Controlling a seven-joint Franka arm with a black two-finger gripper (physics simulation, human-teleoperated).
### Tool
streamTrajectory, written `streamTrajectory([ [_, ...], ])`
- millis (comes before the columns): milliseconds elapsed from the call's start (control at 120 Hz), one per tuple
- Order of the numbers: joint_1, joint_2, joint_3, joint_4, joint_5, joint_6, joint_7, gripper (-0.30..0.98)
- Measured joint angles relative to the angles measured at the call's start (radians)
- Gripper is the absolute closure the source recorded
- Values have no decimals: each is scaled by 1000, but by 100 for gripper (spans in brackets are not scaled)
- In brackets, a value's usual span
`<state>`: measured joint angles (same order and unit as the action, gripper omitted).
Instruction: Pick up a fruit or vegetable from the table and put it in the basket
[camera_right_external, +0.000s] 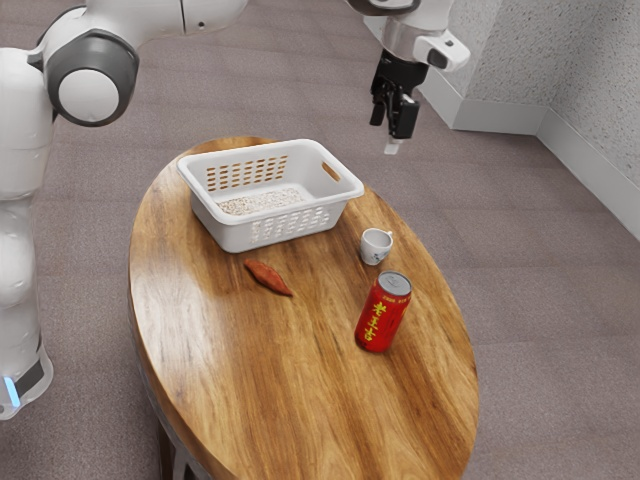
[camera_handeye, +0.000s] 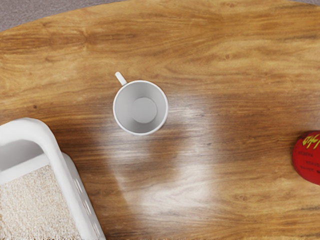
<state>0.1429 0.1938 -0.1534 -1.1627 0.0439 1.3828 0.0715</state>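
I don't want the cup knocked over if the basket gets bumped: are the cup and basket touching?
Apart. The wrist view, looking down, shows bare tabletop between the cup and the basket.

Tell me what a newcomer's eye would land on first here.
Probably the bright red can, standing upright on the wooden table toward the exterior view's right. Next, likely, the big white basket with slotted sides at the table's far end. Between them sits a small white cup, empty, its handle pointing away from the can.
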Motion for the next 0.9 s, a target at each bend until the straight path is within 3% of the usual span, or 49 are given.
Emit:
streamTrajectory([
  [200, 2, 1, 1, 4, -10, -7, 11, 0],
  [275, 2, -12, 0, 92, -14, -14, 51, 0],
  [433, -8, -38, -24, 187, -117, -102, 259, 0],
  [567, -159, -42, -85, 182, -36, -186, 381, 0],
  [608, -162, -96, -99, 108, -20, -192, 413, 0],
  [708, -166, -432, -88, -403, -35, -102, 488, 0],
  [758, -166, -542, -80, -585, -55, -44, 524, 0],
  [900, -186, -639, -80, -729, -94, 70, 614, 0],
])
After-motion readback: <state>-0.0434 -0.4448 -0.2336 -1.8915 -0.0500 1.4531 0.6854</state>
